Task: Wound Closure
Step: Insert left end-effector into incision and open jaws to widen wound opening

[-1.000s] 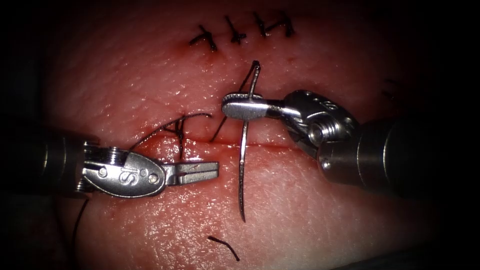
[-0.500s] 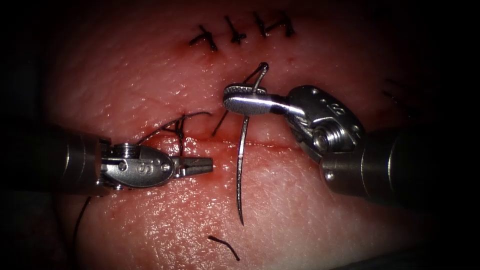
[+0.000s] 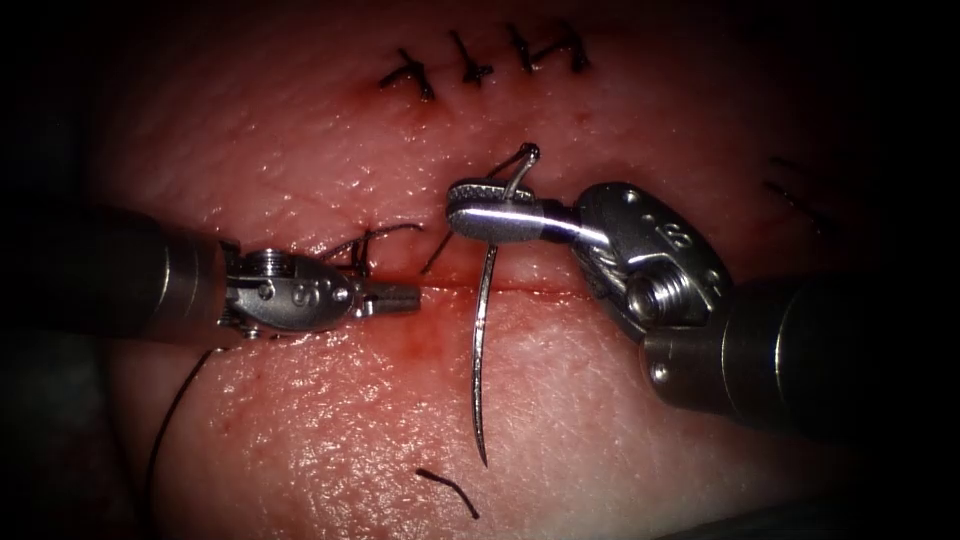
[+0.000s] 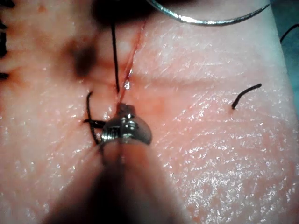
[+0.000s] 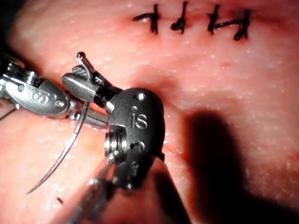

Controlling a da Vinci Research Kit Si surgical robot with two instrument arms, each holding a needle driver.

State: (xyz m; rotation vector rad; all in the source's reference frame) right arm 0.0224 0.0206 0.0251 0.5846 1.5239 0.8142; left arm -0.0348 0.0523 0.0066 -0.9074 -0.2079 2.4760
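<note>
A: Right tool (image 3: 480,212) status?
B: Its jaws are clamped on the needle (image 3: 483,330) near the swaged end. The needle hangs free of the tissue (image 3: 620,440), crossing the cut (image 3: 530,290), with its tip toward 6 o'clock in the endoscope view.

A: Thread (image 3: 170,420) position?
B: It leaves the needle's swaged end at the 12 o'clock side of the right tool, passes behind the jaws and enters the tissue beside the cut. Another stretch runs from the stitch (image 3: 360,255) toward 7 o'clock, under the left tool's shaft.

A: Left tool (image 3: 395,297) status?
B: Its jaws are pressed together and hold nothing that can be made out. The tip lies on the cut, at 9 o'clock from the needle, just beside the stitch.

A: Other items on the tissue?
B: A row of finished stitches (image 3: 480,65) sits at 12 o'clock. A cut thread end (image 3: 448,492) lies at 6 o'clock, near the needle tip. Red fluid (image 3: 420,345) stains the tissue by the cut.
</note>
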